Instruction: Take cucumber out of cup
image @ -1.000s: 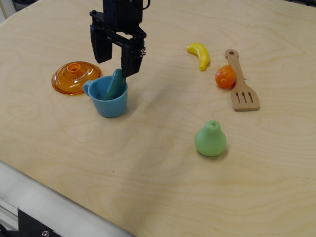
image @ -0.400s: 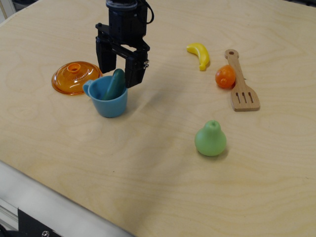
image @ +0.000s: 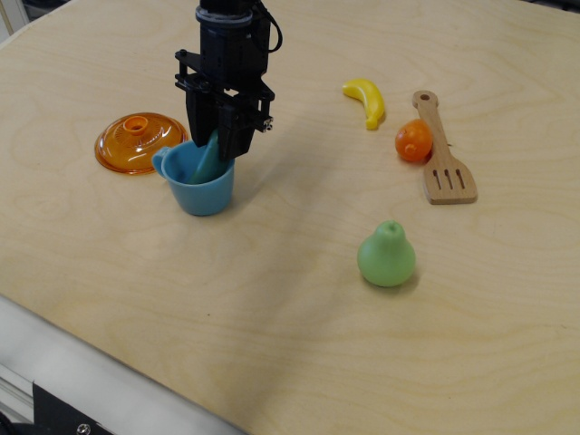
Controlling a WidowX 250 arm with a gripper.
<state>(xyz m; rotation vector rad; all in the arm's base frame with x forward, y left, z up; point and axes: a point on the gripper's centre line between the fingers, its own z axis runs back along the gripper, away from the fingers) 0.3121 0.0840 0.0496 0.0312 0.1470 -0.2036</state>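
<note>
While the black gripper (image: 217, 145) hangs straight down over the back rim of the cup (image: 201, 184), its two fingers are pressed together on the upper end of the cucumber (image: 208, 161). This dark teal-green piece stands tilted inside the light-blue vessel, with its lower part in the hollow and its top pinched between the black fingers, so only a short stretch of it shows. The cup rests on the wooden table (image: 272, 299), and its handle points to the left, toward the orange lid (image: 138, 140), which lies just beside it with the knob up.

Well apart on the right side lie a yellow banana (image: 366, 101), a small orange fruit (image: 414, 141) and a wooden spatula (image: 440, 154). The orange fruit is touching, or almost touching, the shaft of the spatula; I cannot tell which. Nearer to the camera, a light green pear (image: 387, 256) stands upright alone. A grey edge of the table runs along the lower left corner.
</note>
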